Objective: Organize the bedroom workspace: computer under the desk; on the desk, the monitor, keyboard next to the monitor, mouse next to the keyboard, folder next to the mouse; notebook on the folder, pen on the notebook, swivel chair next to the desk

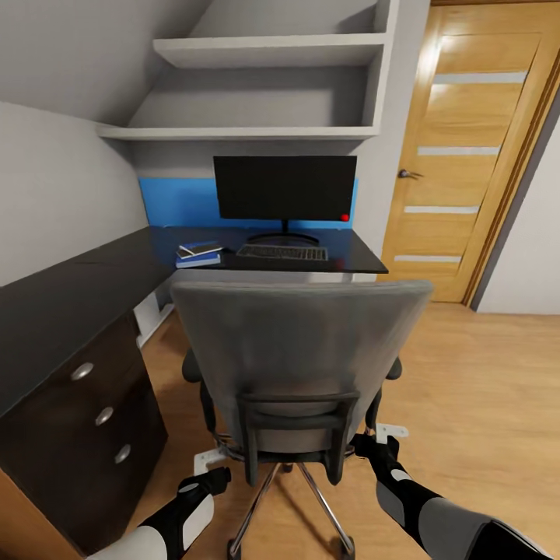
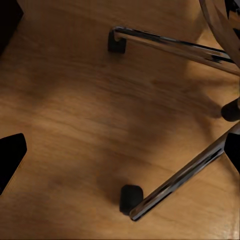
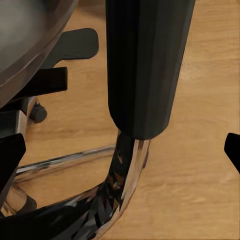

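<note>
One swivel chair [image 1: 299, 365] is seen before the desk [image 1: 342, 253], where one monitor [image 1: 285, 187], one keyboard [image 1: 281, 253] and one small stack of notebooks [image 1: 198, 260] are set. Two grippers flank the chair base: left gripper [image 1: 220, 476] and right gripper [image 1: 375, 446], both spread open, nothing held

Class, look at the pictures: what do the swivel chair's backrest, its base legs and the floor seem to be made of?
Swivel chair backrest: probably grey fabric; matte, soft-looking, no shine. Base legs: likely polished or chromed metal; bright mirror-like reflections. Floor: wood or wood-look laminate; warm brown grain lines with a slight sheen.
</note>
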### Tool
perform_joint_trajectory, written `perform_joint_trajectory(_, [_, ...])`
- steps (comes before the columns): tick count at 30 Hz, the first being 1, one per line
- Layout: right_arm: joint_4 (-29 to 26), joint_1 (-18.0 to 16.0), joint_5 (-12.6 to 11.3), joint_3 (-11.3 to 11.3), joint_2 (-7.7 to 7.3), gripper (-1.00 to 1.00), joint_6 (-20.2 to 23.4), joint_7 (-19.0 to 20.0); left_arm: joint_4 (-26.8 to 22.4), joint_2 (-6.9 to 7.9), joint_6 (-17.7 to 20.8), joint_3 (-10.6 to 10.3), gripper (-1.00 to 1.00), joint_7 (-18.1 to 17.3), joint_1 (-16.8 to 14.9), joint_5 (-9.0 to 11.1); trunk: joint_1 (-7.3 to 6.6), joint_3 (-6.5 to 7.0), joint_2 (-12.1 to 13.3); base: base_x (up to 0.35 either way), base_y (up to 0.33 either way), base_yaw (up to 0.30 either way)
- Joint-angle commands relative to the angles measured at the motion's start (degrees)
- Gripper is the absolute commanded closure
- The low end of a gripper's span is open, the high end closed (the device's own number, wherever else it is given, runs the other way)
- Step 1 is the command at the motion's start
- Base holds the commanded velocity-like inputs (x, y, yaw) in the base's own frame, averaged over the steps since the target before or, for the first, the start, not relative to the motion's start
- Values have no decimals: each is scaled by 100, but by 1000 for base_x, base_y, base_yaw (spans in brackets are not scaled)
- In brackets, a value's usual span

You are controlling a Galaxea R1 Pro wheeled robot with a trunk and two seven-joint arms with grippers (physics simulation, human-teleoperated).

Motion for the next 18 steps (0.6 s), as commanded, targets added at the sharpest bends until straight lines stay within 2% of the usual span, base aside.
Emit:
perform_joint_trajectory(1, [-24,-3,72,112,3,-100,10,-19,-10,-1,-9,-67,-100,12,-6,42,2,-4,-2,329,61,48])
perform_joint_trajectory(7, [-24,-3,72,113,9,-100,10,-19,-6,-1,-9,-67,-100,10,-6,42,2,-4,-2,329,41,132])
perform_joint_trajectory(18, [-24,-3,72,109,1,-100,10,-19,26,-10,-9,-84,-100,12,-6,42,2,-4,-2,327,-56,10])
